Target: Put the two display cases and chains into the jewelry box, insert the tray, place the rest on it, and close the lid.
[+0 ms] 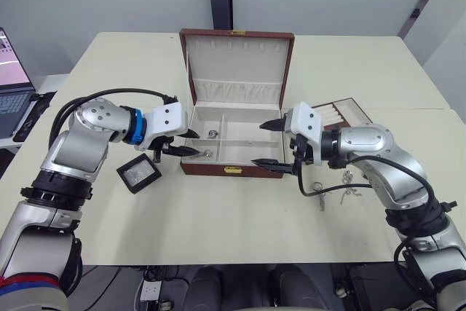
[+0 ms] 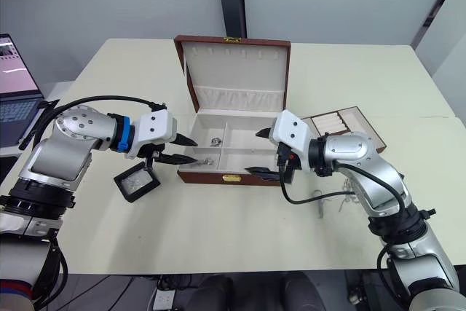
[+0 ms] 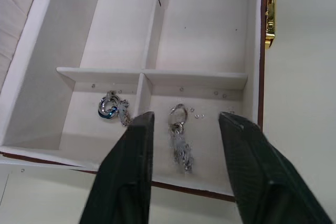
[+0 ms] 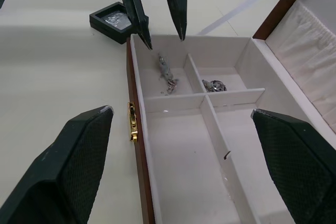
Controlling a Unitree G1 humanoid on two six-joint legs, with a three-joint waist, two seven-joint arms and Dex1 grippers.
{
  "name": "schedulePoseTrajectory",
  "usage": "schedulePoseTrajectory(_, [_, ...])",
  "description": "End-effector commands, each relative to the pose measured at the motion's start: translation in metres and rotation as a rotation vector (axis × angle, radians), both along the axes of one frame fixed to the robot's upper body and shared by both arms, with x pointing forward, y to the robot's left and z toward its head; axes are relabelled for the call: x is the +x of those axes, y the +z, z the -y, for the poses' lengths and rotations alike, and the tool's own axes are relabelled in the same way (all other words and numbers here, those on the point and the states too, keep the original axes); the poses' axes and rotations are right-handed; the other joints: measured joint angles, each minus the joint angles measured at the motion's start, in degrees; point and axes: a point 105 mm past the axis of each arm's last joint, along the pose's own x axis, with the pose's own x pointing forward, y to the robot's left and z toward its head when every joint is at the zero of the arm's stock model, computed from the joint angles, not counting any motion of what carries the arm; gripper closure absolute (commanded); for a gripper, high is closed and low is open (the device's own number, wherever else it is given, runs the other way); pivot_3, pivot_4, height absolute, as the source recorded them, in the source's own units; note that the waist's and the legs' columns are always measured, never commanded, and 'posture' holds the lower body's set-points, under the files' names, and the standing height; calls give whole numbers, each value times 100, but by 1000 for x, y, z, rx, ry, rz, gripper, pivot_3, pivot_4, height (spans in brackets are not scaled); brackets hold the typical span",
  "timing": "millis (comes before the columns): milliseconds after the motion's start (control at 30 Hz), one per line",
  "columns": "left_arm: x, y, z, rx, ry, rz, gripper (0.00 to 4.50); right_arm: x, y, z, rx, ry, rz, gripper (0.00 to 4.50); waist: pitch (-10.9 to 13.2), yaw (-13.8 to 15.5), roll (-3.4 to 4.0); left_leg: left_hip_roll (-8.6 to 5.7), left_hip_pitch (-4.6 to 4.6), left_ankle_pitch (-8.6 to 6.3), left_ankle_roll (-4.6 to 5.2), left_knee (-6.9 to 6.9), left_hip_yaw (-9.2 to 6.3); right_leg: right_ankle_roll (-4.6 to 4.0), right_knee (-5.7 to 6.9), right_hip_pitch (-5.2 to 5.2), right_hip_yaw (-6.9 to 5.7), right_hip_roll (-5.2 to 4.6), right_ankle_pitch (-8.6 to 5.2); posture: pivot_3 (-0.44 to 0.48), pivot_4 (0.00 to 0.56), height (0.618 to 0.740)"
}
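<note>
Nearest the robot on the table [image 1: 240, 216], one display case [image 1: 138, 174] lies just outside the jewelry box's left front corner, below the left gripper [image 1: 191, 145]; loose silvery pieces [image 1: 348, 189] lie beside the right forearm; a second case cannot be made out.

Next comes the jewelry box [image 1: 233, 169], open, with both grippers at its front edge; the left gripper hovers over the left front compartment, fingers parted and holding nothing; the right gripper [image 1: 272, 145] stands at the right front corner, jaws spread wide and likewise empty.

Step in hand, as judged: loading the lower compartments; two chains are in, the case is not. The next move calls for the left gripper to swing out to the case, close on its frame, and carry it over the box wall into a free compartment.

Behind the right gripper, the tray [image 1: 342, 113] rests on the table beside the box, not yet inserted; farthest, the lid [image 1: 237, 63] stands upright.

The left wrist view resolves what the eye views barely show: one chain [image 3: 179, 140] directly between the finger tips, another with a ring [image 3: 111, 106] in the adjoining compartment; the right wrist view shows the two large compartments empty.
</note>
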Motion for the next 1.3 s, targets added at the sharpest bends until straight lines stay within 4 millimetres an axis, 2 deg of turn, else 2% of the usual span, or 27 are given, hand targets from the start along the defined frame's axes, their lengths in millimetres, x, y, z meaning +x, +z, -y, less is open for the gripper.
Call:
schedulePoseTrajectory(33, [-4, 22, 5, -21, -29, 58, 1398, -4, 18, -6, 40, 22, 46, 0, 0, 0, 0, 0, 0, 0, 0, 0, 0, 0, 0, 0, 0, 0, 0, 0, 150, 740])
schedulePoseTrajectory(133, [-14, 38, 0, -105, -4, 34, 579, -4, 23, -8, 62, 29, 52, 0, 0, -10, 0, 2, 0, 0, 0, 0, 0, 0, 1, -1, 1, 0, 0, 0, 150, 740])
schedulePoseTrajectory(200, [-23, 53, -16, -205, 79, 19, 28, -5, 29, -4, 88, 36, 75, 0, 0, -30, 0, 5, 0, 0, 0, -1, -1, 0, 1, -2, 2, 1, 0, 0, 150, 740])
schedulePoseTrajectory(333, [-30, 68, -44, -327, 247, 39, 28, -6, 36, 4, 112, 47, 117, 0, 2, -67, 3, 9, 1, 0, 1, -2, -7, 0, 1, -3, 1, 0, 0, 0, 150, 740])
schedulePoseTrajectory(400, [-38, 70, -67, -391, 377, 37, 28, -6, 42, 19, 135, 30, 156, 0, 2, -59, 3, 8, 3, -1, 1, -1, -9, 0, 0, 2, -1, -2, 0, 0, 150, 740])
schedulePoseTrajectory(467, [-52, 58, -106, -407, 553, 52, 28, -3, 46, 48, 164, -49, 187, 0, 2, -54, 3, 8, 2, -1, 1, -2, -9, 1, -5, 4, -1, -5, 0, 0, 150, 740])
schedulePoseTrajectory(533, [-62, 50, -136, -414, 677, 91, 28, -1, 45, 78, 133, -124, 226, 0, 5, -31, 3, 2, 3, -2, 2, -5, -4, 1, -7, 6, 0, -40, -1, 0, 150, 740])
schedulePoseTrajectory(667, [-73, 30, -176, -447, 870, 175, 28, 2, 41, 137, 81, -313, 212, 0, 6, 28, 1, 0, 7, -1, 2, -3, -8, 1, -7, 16, -1, -53, -1, 0, 150, 740])
schedulePoseTrajectory(767, [-92, 4, -212, -456, 1003, 204, 28, -10, 28, 180, -14, -431, 177, 0, 5, 51, 4, -8, 13, -1, 1, -6, -12, 1, -8, 26, 3, -60, -1, 0, 150, 740])
schedulePoseTrajectory(867, [-103, -20, -218, -474, 1063, 194, 28, -23, 15, 219, -79, -515, 122, 0, 5, 46, 2, -4, 9, -1, 2, -7, -9, 0, -14, 24, 3, -59, -1, 0, 150, 740])
schedulePoseTrajectory(1000, [-112, -41, -228, -492, 1126, 186, 28, -35, 6, 251, -112, -604, 87, 0, 3, 22, -2, -2, 18, -1, 1, -6, -5, 1, -8, 30, 8, -59, 0, 0, 150, 740])
schedulePoseTrajectory(1067, [-109, -47, -221, -489, 1097, 175, 28, -43, -3, 266, -170, -622, 58, 0, 3, 20, -2, -1, 23, -1, 1, -7, -7, 1, -8, 36, 7, -56, 0, 0, 150, 740])
schedulePoseTrajectory(1300, [-108, -55, -216, -505, 1080, 152, 28, -67, -23, 291, -266, -647, -17, 0, 2, 13, -2, -1, 23, -1, 1, -9, -1, 1, -10, 36, 9, -55, -1, 0, 150, 740])
